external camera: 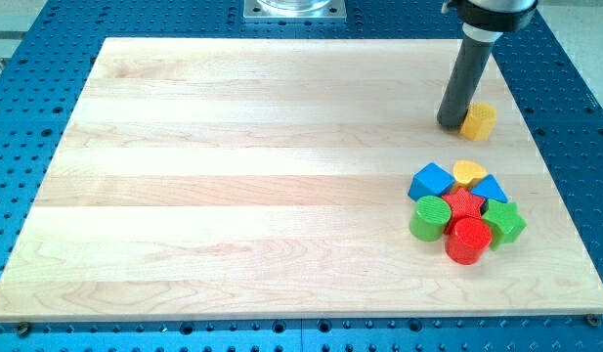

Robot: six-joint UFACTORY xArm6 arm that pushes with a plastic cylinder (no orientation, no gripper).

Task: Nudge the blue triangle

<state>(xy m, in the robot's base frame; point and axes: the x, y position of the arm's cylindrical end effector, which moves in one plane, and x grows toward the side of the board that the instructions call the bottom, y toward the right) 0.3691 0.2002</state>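
A pale wooden board (262, 176) lies on a blue perforated table (565, 88), seen from above and slightly in front. A straight dark rod (467, 73) comes down from the view's top right, and my tip (452, 124) rests on the board near its right edge, touching or just beside a yellow block (480, 119) that sits at the tip's right. The rod has no fingers or jaws, so nothing is gripped. Well below the tip, toward the view's bottom right, seven blocks are packed tightly together. The blue triangle (492, 189) sits on the right side of this cluster, wedged between a yellow heart-shaped block (469, 173) above it and a green star-shaped block (505, 223) below it. A blue cube (432, 180) forms the cluster's upper left corner. A green cylinder (430, 217) stands at the lower left, a red cylinder (468, 240) at the bottom, and a red star-shaped block (464, 204) fills the middle. The tip is well apart from the blue triangle.
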